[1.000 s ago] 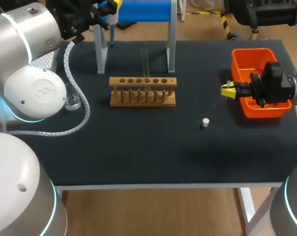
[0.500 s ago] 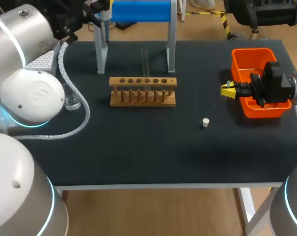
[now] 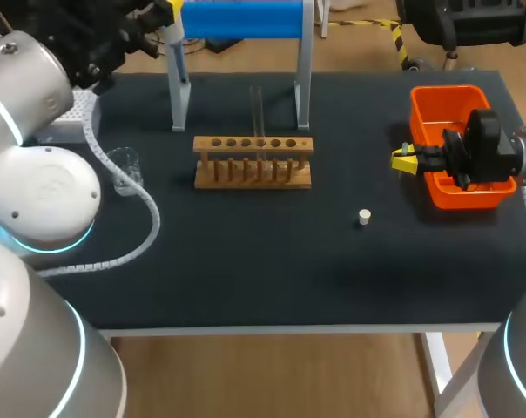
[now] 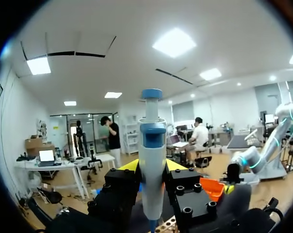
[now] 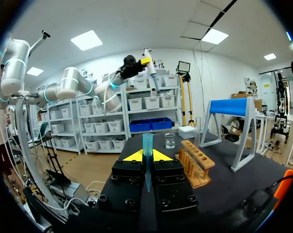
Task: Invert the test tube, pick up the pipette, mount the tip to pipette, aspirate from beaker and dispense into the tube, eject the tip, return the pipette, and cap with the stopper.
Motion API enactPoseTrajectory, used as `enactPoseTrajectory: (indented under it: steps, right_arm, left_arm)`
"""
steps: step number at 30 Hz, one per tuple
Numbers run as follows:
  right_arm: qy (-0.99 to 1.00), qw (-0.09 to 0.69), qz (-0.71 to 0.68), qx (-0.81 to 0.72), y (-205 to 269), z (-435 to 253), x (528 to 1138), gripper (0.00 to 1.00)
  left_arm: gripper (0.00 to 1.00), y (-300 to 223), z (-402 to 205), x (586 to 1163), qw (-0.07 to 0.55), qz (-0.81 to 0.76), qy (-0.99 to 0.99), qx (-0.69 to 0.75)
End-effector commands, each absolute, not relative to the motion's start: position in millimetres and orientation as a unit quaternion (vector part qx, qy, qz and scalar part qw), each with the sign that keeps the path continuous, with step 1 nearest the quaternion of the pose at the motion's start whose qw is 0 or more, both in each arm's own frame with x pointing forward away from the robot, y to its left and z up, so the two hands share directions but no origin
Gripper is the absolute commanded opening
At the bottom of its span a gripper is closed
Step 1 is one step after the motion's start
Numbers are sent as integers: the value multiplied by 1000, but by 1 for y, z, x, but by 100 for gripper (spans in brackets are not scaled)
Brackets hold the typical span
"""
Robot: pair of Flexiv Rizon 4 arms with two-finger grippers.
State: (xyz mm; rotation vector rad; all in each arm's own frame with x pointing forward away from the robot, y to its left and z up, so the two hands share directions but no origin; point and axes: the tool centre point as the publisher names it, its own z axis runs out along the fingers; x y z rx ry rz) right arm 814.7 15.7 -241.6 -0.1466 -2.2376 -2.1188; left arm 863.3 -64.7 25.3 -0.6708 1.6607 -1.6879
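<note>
Left tool [image 4: 152, 167] is clamped on the white-and-blue pipette [image 4: 152, 141], which is held high over the far left corner of the desk [image 3: 246, 261]. The pipette's long axis is set across the fingers, with the plunger button up and the narrow end down. From the right wrist view it is seen near upright, nozzle down. The right tool [image 5: 147, 156] is closed on a blue pipette tip [image 5: 147, 145] just beside the orange bin [image 3: 437, 117]. The tip is held across the fingers, wide mouth up. The test tube [image 3: 257, 109] is stood upright in the wooden rack [image 3: 252, 165] at mid-desk. The beaker [image 3: 124, 165] is set to the rack's left. The stopper [image 3: 364, 216] is placed apart, to its right front.
</note>
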Motion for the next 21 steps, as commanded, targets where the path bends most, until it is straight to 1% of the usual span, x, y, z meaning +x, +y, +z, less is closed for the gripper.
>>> enactPoseTrajectory:
  steps: [1,9,21]
  right_arm:
    - [-726,28,-686,-48,15,-241,814,0]
    - [-726,28,-686,-48,15,-241,814,0]
    - [-726,28,-686,-48,15,-241,814,0]
  left_arm:
    - [0,-66,25,858,-105,-676,707,176]
    - [0,-91,29,857,-118,-680,697,195]
    - [0,-105,27,845,-169,-653,701,232]
